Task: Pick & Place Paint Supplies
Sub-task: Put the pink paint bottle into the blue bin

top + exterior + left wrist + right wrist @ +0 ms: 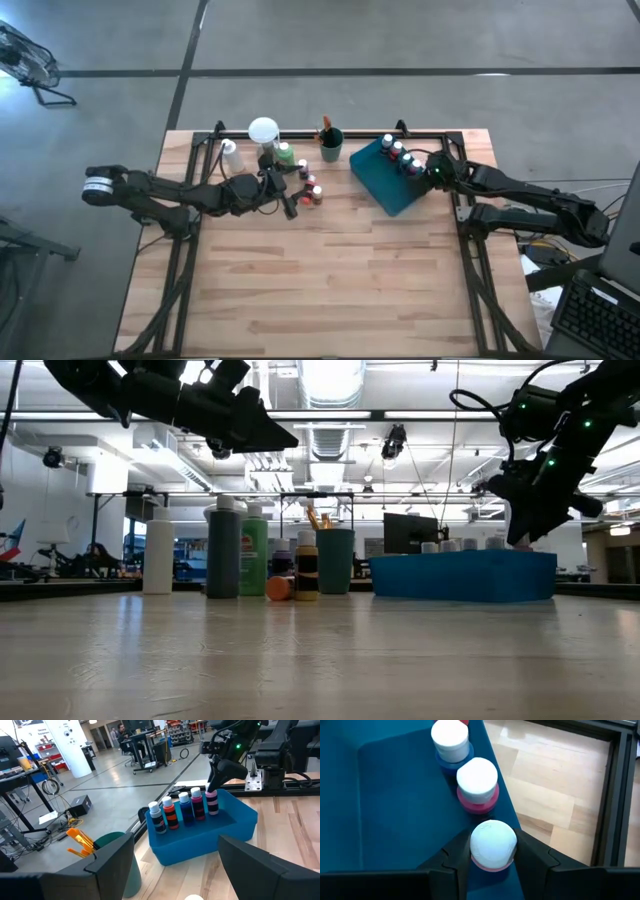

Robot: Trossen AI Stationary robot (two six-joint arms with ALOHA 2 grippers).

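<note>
Several white-capped paint bottles stand in a row along one wall of the teal tray [385, 185] [200, 840]. My right gripper [493, 851] reaches into the tray from above and is shut on the end bottle, a pink one [212, 804]. My left gripper [287, 203] hangs open above the table [240, 422], beside a small cluster of bottles [311, 190] that stand on the wood, one orange bottle [278, 588] lying on its side. A dark green cup [331, 148] holding brushes stands behind them. My right gripper pinches the pink bottle's white cap [493, 842] between its two fingers [457, 855], coming from above and pointing down. The bottle stands upright at the end of the row, close to the tray's wall; its base is hidden, so whether it rests on the tray floor cannot be told.
Taller bottles, green [253, 550], dark [223, 548] and white [158, 550], stand at the far left of the table, with a round white-topped object [263, 131] near them. A black metal frame [460, 215] runs along the table's sides. Bare wood fills the near half.
</note>
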